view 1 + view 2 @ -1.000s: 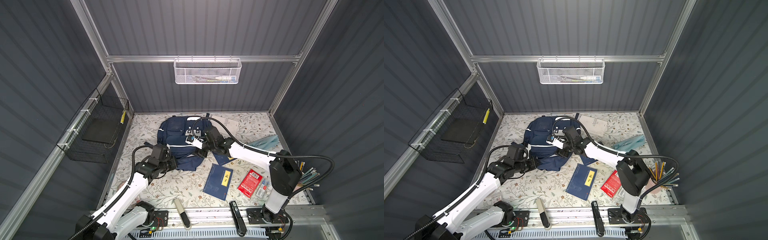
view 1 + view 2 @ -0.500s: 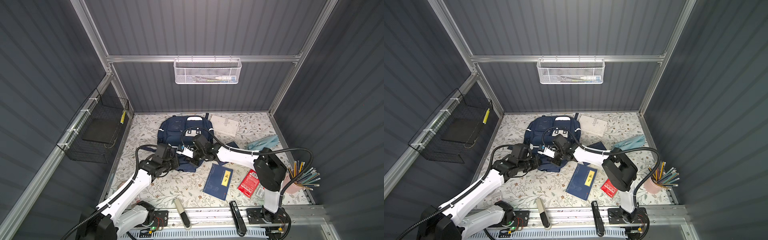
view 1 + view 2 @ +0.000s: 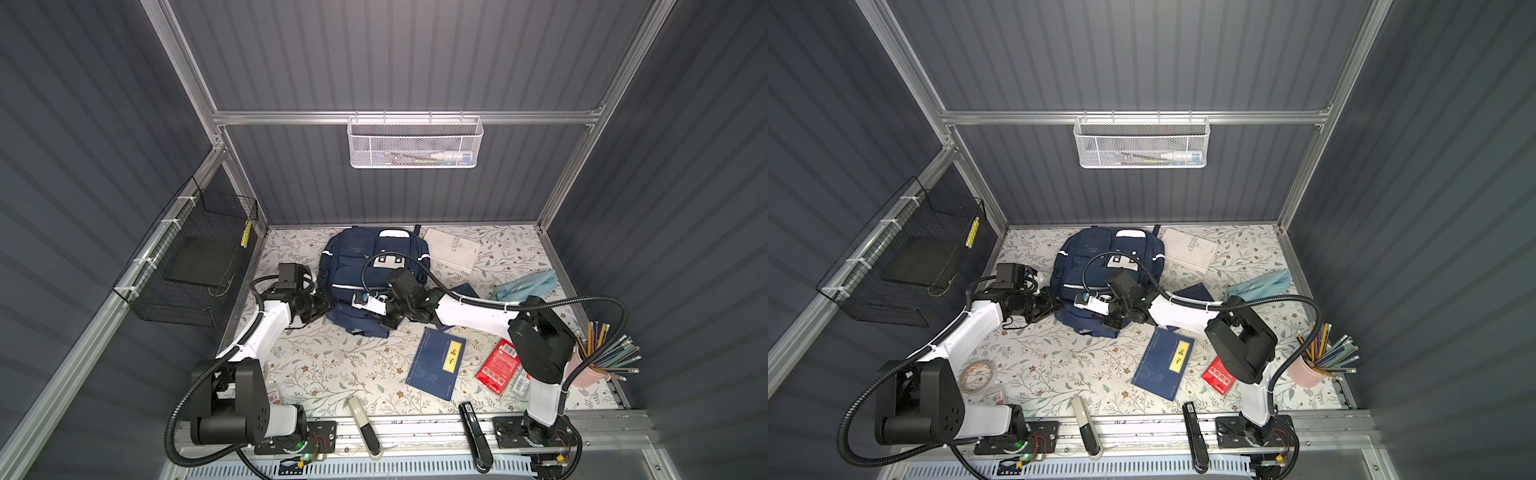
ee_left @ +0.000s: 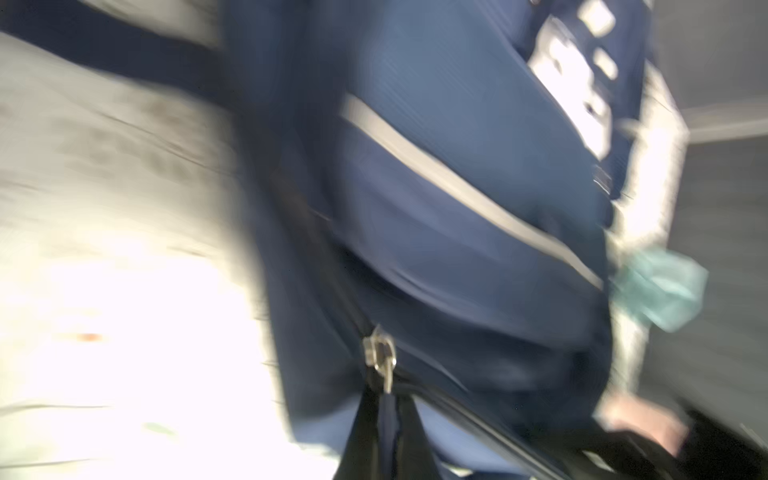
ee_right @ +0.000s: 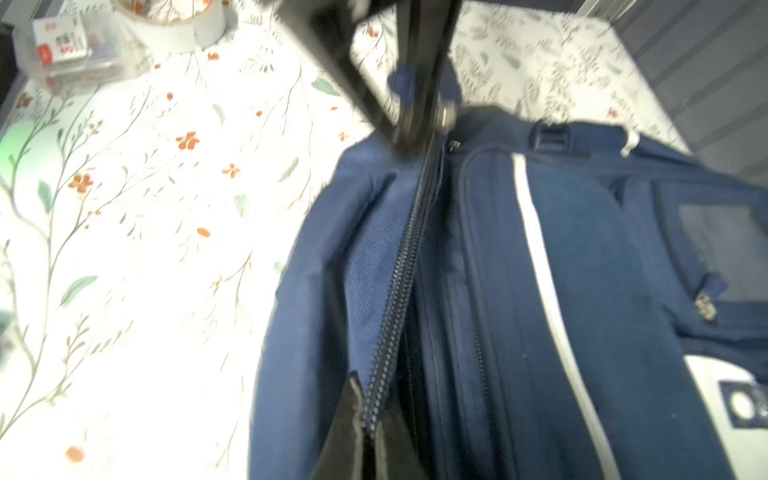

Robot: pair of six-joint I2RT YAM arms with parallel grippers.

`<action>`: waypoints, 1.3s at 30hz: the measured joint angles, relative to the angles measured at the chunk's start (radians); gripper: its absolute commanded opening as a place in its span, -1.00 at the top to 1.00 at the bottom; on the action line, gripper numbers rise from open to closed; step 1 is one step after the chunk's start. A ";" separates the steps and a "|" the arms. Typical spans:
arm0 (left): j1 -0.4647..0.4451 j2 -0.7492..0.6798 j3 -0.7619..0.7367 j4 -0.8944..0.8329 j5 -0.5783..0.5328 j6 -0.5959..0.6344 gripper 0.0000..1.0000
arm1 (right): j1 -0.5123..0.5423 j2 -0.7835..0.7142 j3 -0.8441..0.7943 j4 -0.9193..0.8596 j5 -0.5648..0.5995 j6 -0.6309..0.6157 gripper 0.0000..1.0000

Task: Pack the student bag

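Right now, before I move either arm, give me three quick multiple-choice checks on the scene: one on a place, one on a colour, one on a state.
1. Where is the white book?
A) next to the backpack
B) in the wire basket
C) under the blue book

2. What colour is the cup holding the pencils?
A) green
B) pink
C) black

3. What is the right gripper doing?
A) open above the table
B) shut on a pencil
C) shut on the backpack's zip edge

Answers:
1 A, it lies flat at the backpack's side in both top views.
2 B, pink shows below the pencils in a top view.
3 C, the right wrist view shows its fingers pinching the zip tape.
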 measured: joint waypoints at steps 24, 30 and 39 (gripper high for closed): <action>-0.255 -0.362 -0.206 0.058 -0.101 -0.190 1.00 | 0.099 -0.051 0.113 -0.105 0.045 0.305 -0.37; -0.258 -0.360 -0.206 0.039 -0.123 -0.190 1.00 | 0.083 0.127 0.281 -0.205 0.090 0.299 0.75; -0.112 -0.225 -0.222 0.092 -0.027 -0.117 1.00 | 0.097 0.134 0.283 -0.206 0.029 0.235 1.00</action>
